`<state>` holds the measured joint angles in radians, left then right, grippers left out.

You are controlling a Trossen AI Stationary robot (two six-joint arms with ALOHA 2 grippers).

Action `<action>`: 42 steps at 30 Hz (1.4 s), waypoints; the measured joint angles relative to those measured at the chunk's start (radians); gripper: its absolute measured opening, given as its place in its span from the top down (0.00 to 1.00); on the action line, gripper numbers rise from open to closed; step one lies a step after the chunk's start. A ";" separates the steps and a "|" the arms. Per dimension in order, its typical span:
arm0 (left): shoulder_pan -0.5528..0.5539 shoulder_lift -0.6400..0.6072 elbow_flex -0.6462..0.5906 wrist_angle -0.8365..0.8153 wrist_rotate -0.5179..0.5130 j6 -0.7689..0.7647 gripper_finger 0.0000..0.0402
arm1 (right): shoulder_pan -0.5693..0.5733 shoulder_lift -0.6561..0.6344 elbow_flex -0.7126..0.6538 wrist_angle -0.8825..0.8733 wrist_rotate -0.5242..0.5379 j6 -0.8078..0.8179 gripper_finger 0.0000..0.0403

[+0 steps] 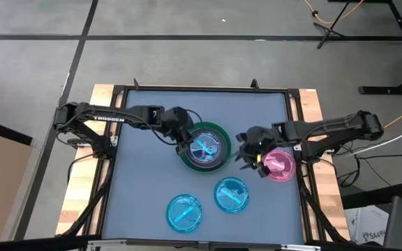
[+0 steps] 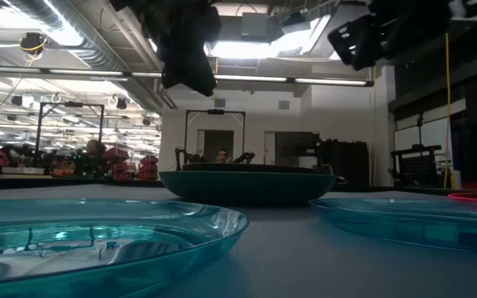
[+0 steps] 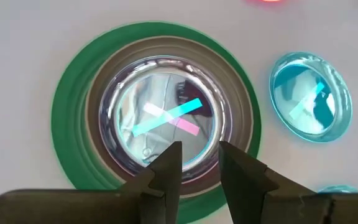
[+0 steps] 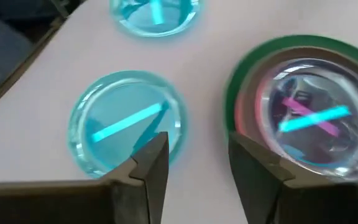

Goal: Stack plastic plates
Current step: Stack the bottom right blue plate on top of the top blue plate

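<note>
We hovered our left gripper [image 3: 199, 167], fingers slightly parted and empty, over the stack [image 1: 205, 147] on the green plate [image 1: 221, 133]. Our right gripper [image 4: 197, 163], fingers spread, hung between stack and pink plate [image 1: 280, 166]. Two cyan plates [image 1: 230, 194] awaited centred, level placement.

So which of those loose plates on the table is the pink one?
The pink plate lies alone at the table's right edge, beside the right gripper. The other two loose plates are cyan.
</note>
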<state>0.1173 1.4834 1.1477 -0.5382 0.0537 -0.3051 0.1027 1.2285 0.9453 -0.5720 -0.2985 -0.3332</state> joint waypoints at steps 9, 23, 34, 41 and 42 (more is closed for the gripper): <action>-0.043 0.000 0.000 0.000 -0.046 0.003 0.75 | 0.139 0.000 -0.082 0.005 0.169 0.091 0.61; -0.066 0.000 0.000 0.004 -0.052 0.003 0.75 | 0.152 0.000 -0.289 0.311 0.187 0.312 0.61; -0.067 0.000 0.000 0.010 -0.053 0.003 0.75 | 0.152 0.016 -0.349 0.396 0.238 0.369 0.61; -0.067 0.000 0.000 0.013 -0.053 0.003 0.75 | 0.152 0.135 -0.349 0.466 0.227 0.435 0.61; -0.067 0.001 0.000 0.013 -0.053 0.003 0.75 | 0.152 0.150 -0.349 0.476 0.222 0.439 0.61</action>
<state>0.0505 1.4839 1.1473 -0.5253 0.0006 -0.3025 0.2550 1.3787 0.5961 -0.0964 -0.0768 0.1054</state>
